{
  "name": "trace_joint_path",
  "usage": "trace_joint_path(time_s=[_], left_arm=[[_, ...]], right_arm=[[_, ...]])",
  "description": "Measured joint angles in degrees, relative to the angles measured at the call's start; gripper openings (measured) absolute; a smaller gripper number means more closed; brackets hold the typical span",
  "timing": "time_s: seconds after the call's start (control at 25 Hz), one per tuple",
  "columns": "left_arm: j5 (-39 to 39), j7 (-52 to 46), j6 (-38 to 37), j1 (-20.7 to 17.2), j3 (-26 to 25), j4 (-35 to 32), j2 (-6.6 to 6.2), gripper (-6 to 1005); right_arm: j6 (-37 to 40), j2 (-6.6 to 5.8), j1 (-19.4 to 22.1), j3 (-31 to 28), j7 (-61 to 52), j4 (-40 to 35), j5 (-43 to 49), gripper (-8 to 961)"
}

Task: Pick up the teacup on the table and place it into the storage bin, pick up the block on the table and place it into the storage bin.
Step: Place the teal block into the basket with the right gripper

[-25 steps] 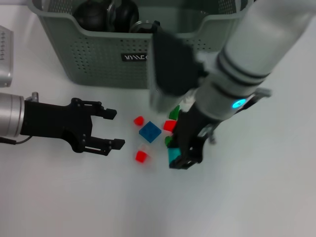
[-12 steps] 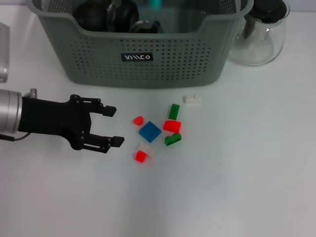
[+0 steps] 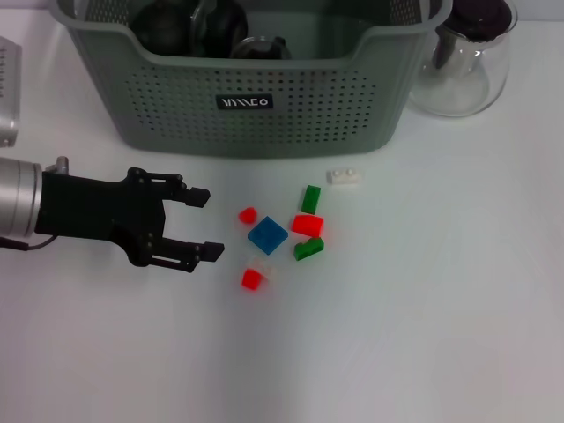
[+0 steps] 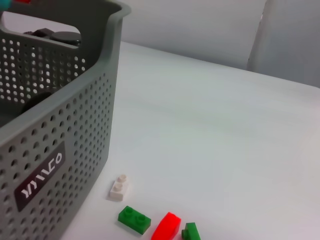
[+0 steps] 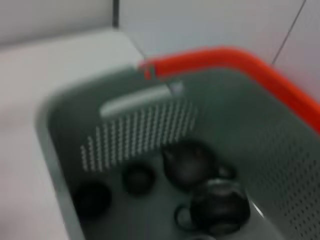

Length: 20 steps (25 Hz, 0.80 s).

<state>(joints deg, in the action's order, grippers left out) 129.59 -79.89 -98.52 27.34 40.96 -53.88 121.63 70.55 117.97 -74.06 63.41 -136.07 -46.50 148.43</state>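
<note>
While the left gripper (image 3: 201,226) hovers with fingers spread wide at 9 o'clock of the blocks (image 3: 267,235), below the storage bin (image 3: 256,97), closing would meet only air; right gripper's fingers cannot be told.

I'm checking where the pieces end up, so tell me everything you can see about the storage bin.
The storage bin is a large grey-green rectangular basket, plastic by the look of it, with perforated walls, a dipped handle cut-out in its near rim and a small black label with white lettering. It stands upright on the white table at the far side, and holds several dark teapot-like vessels. The glass teapot stands close beside one end.
</note>
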Motion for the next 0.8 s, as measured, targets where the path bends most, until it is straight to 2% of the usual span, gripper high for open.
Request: trace_joint_path(time_s=[0.12, 0.24, 0.44, 0.8], left_arm=[[-0.07, 0.0, 0.09, 0.02, -0.07, 0.0, -0.03, 796], [-0.09, 0.0, 0.09, 0.07, -0.09, 0.0, 0.01, 797], [-0.12, 0.0, 0.14, 0.08, -0.06, 0.08, 0.02, 795], [-0.13, 0.0, 0.32, 0.41, 0.09, 0.11, -0.1, 796]], right_arm=[[-6.64, 1.65, -1.43, 3.18, -0.47, 5.84, 3.02, 422], [-11.51, 2.53, -2.27, 5.31, -0.63, 11.15, 3.73, 424], [-17.72, 2.73, -2.24, 8.26, -0.53, 17.58, 2.05, 427], [-18.82, 2.71, -1.63, 9.71, -0.76, 18.55, 1.44, 433]])
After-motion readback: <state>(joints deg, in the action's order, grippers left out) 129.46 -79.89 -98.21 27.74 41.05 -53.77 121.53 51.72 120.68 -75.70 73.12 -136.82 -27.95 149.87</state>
